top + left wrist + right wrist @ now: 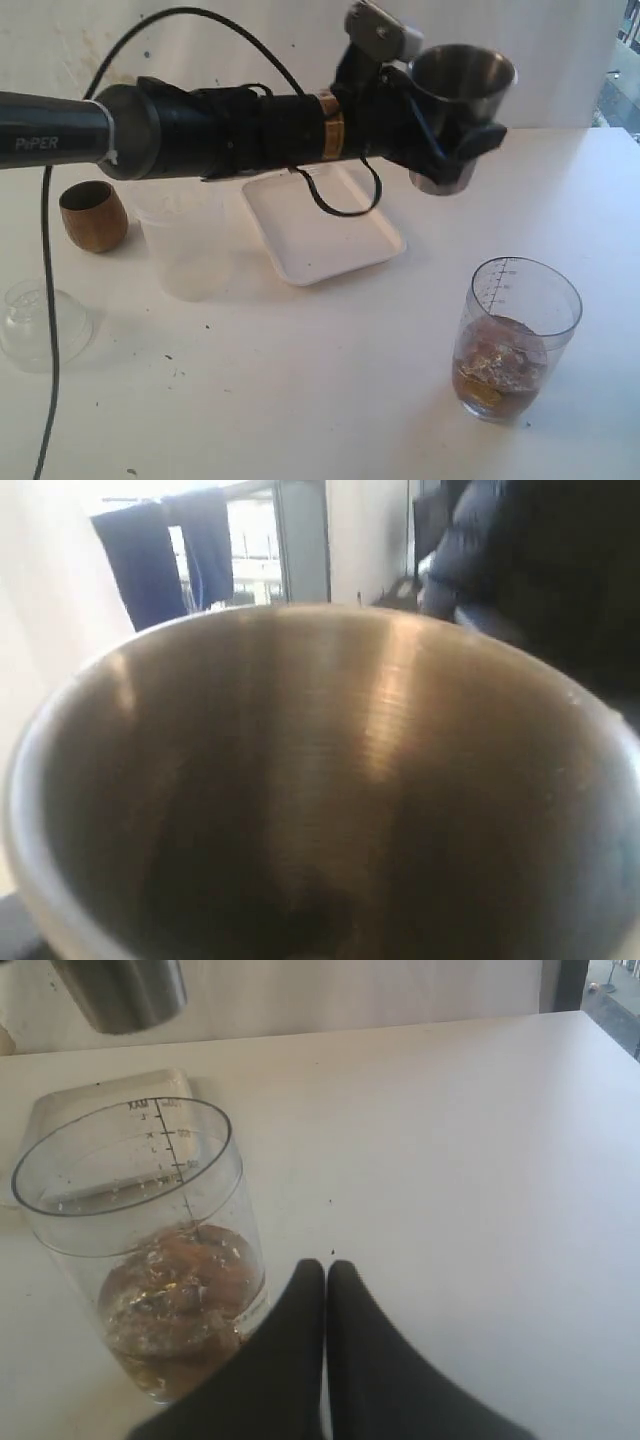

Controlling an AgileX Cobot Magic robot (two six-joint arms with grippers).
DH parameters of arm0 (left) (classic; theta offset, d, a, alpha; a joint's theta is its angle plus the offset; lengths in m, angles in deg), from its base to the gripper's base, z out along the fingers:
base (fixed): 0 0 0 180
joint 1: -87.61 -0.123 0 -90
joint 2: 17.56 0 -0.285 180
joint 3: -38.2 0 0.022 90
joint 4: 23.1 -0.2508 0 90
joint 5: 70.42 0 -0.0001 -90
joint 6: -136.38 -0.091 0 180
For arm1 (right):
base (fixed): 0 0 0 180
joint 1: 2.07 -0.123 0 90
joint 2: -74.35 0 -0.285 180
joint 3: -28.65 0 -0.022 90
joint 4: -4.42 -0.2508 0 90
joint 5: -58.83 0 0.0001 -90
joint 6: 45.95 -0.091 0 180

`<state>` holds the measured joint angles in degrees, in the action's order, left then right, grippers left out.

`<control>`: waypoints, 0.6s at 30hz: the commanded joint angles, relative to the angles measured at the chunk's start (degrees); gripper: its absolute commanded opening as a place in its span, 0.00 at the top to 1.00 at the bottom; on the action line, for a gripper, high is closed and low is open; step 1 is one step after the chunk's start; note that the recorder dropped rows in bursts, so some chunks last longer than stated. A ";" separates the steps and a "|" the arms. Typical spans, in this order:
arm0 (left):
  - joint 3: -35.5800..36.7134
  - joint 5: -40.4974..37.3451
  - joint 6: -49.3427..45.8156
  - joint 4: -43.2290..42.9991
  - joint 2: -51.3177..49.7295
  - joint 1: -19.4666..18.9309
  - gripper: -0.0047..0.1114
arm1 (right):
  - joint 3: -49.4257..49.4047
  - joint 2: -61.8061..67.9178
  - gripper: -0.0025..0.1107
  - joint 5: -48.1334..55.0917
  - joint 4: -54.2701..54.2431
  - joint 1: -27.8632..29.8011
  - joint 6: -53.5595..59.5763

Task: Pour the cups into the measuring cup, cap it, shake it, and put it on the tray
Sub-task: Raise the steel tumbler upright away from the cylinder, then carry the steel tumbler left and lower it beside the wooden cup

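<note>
Tumbler [320, 780] fills left wrist view; only exterior shows left claw [452, 148] gripping.

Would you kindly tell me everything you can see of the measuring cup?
The measuring cup is a clear plastic cylinder, slightly tapered, with printed graduation marks up its side and MAX near the rim. It stands upright and uncapped on the white table, apart from the tray, its lower part holding brownish liquid with what look like ice pieces. Nothing touches it.

Frosted plastic tub [186, 258], white table [330, 400]
</note>
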<state>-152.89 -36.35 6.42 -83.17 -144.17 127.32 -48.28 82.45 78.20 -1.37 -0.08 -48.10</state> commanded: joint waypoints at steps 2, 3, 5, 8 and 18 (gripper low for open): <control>-0.47 7.67 8.51 2.53 0.97 -6.53 0.96 | -0.29 -0.31 0.98 -0.12 0.02 -0.26 -0.08; -0.47 7.78 9.98 0.86 0.97 -7.42 0.96 | -0.29 -0.31 0.98 -0.12 0.02 -0.26 -0.08; -0.47 8.16 12.49 -3.18 1.34 -8.97 0.96 | -0.29 -0.31 0.98 -0.12 0.02 -0.26 -0.08; -0.36 8.16 16.15 -11.11 2.93 -11.13 0.96 | -0.29 -0.31 0.98 -0.12 0.02 -0.26 -0.08; 10.45 3.48 15.49 -14.70 19.10 -19.97 0.96 | -0.29 -0.31 0.98 -0.12 0.02 -0.26 -0.08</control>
<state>-144.65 -32.78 22.63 -98.48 -129.05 109.13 -48.28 82.45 78.20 -1.37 -0.08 -48.10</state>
